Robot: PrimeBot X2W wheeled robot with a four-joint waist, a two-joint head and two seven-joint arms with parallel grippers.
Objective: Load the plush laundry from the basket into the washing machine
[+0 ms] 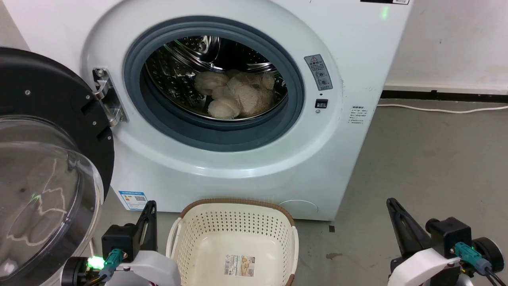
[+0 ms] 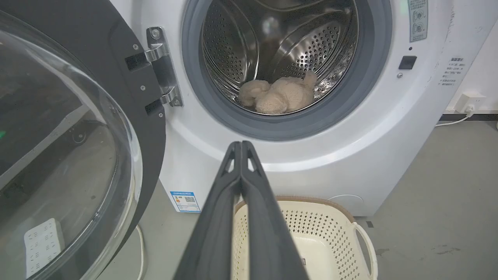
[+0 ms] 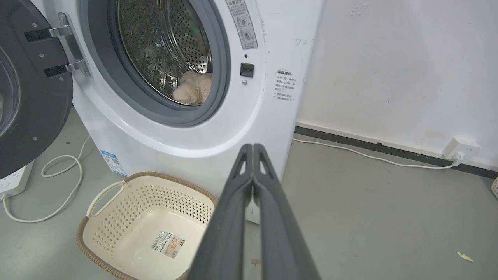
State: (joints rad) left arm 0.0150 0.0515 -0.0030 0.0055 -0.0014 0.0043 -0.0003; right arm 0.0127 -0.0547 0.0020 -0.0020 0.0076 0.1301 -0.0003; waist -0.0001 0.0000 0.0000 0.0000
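We log loading as done: plush laundry in washing machine, basket bare, left gripper and right gripper closed on nothing; next, likely shutting the door.

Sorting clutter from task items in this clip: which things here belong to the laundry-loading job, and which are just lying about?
Job: plush laundry in the drum; basket, no laundry in it; washing machine, door open; left gripper and right gripper, both shut.
Lying about: white cable; wall plug; looped cable; power strip; small scrap.
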